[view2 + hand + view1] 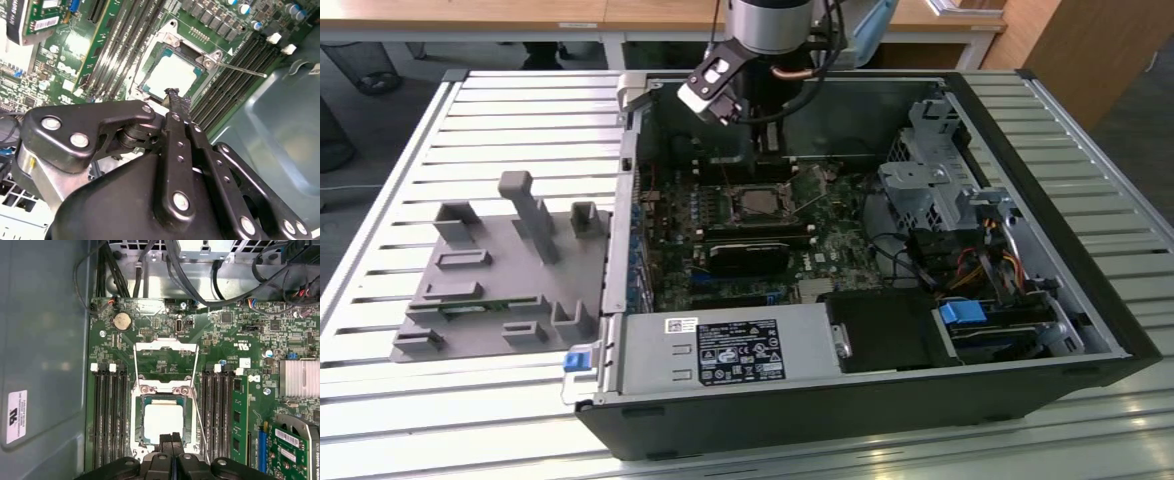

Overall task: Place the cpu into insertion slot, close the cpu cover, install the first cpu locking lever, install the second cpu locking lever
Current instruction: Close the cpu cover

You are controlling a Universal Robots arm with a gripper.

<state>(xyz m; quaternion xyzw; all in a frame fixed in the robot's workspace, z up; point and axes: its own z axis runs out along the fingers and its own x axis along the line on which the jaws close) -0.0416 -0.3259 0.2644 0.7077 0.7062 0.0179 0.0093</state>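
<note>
Slatted metal table point(454, 420) carries an open black computer case point(854, 405), lying flat, with a grey plastic fixture point(494, 270) beside it on the exterior view's left. Nearest inside the case sits the power supply point(720, 352). Beyond it lies the green motherboard point(834, 262).

At mid-board, the insertion slot point(732, 204) holds the cpu point(163, 421), seated flat with its pale top showing. The cpu cover point(165, 389) is swung open, raised back away from the chip. One thin locking lever point(242, 69) stands free, angled out over the memory slots point(107, 415).

At the far side, the arm point(771, 25) comes down steeply into the case, wrist pointing at the board. The gripper point(171, 439) hangs over one edge of the cpu, its two fingers pressed together and carrying nothing. Contact with the chip or cover cannot be determined.
</note>
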